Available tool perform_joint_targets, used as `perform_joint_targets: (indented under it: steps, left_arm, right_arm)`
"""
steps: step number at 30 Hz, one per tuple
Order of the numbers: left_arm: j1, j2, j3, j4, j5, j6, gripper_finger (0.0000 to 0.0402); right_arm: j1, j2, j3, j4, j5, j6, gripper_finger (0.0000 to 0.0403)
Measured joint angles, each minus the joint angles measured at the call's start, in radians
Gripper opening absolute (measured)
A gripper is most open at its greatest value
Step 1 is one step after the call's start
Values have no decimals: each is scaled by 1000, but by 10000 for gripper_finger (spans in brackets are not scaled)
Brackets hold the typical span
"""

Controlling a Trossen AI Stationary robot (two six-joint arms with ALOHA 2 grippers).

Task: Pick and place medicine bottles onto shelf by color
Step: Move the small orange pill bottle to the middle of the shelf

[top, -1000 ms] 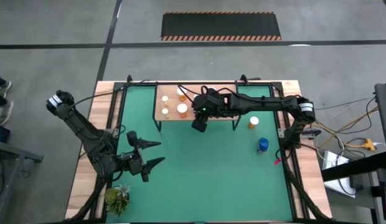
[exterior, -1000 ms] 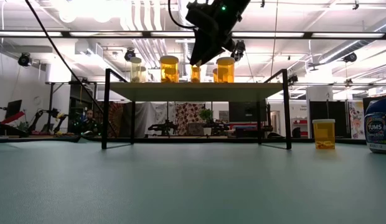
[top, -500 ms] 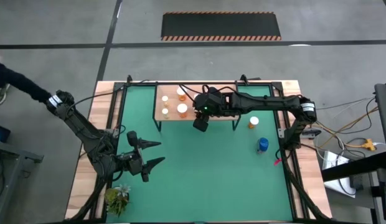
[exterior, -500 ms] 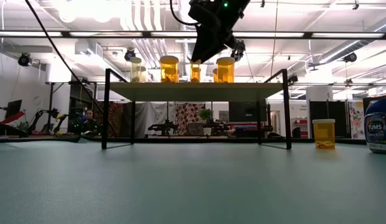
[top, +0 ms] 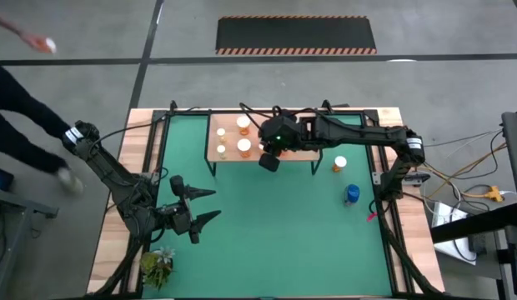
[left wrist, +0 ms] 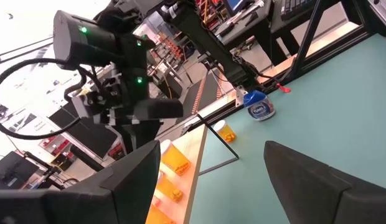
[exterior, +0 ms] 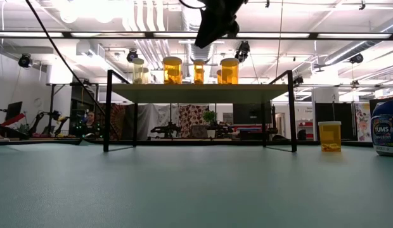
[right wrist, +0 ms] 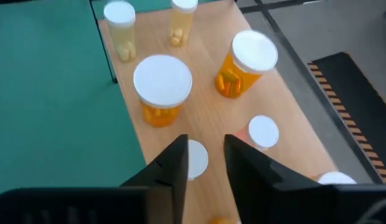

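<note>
The light-wood shelf (top: 283, 153) stands at the far middle of the green mat. Several orange, white-capped medicine bottles (right wrist: 162, 87) stand upright on it. My right gripper (right wrist: 205, 165) hovers above the shelf's near part, open, holding nothing. A small white-capped bottle (right wrist: 196, 158) shows below the gap between its fingers. It is the narrow one (exterior: 199, 71) in the low view, standing free. One orange bottle (top: 339, 164) and the blue bottle (top: 352, 195) stand on the mat right of the shelf. My left gripper (top: 204, 204) waits open over the mat's left side.
A small green plant (top: 157, 267) sits at the table's near left corner. A person (top: 25, 108) moves on the floor left of the table. Bare green mat (top: 283, 242) lies between the shelf and the near edge.
My right gripper has risen from just above the small bottle on the shelf to well clear of the bottle tops. The bottle stays upright on the shelf. A person has come into view left of the table.
</note>
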Motion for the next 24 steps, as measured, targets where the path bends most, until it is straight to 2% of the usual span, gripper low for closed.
perform_joint_targets:
  steps: [9,24]
  left_arm:
    - [0,0,0,0,0,0,270]
    - [0,0,0,0,0,0,270]
  right_arm:
    - [0,36,-18,-8,-5,-11,13]
    - [0,54,-21,-16,0,-11,9]
